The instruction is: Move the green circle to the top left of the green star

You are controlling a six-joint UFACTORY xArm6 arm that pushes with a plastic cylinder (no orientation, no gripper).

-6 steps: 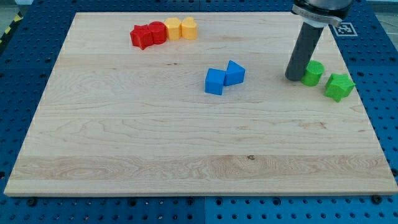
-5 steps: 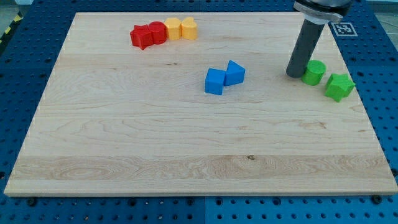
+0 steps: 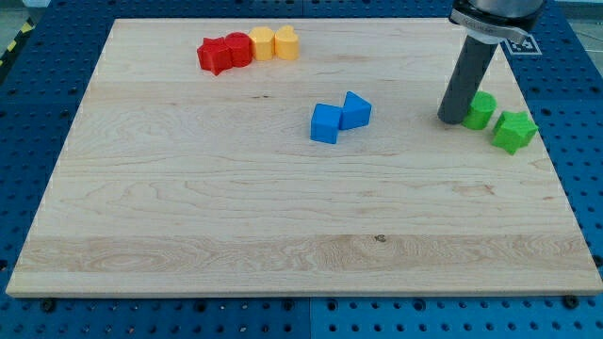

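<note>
Near the worktop's right edge: worktop (image 3: 188,207) is pale wood, and all the action sits in its upper right part.
Arm: a dark rod comes down from the top right corner; no claw is fitted, so apart or together does not apply.
My tip (image 3: 451,120): touching the green circle (image 3: 480,110) on its left-hand side, or very nearly so.
Green circle: short, round-topped, bright green, partly hidden by the rod; it sits up and left of the green star (image 3: 514,131), just beside it.
Green star: lobed, same green, closest to the right edge.
Step in hand: final nudging, by my judgement; the circle looks about placed.
Next move: only a slight trim, without knocking the star.
Others: blue blocks (image 3: 339,118) mid-worktop; red blocks (image 3: 223,52) and yellow blocks (image 3: 274,42) by the top edge.
</note>
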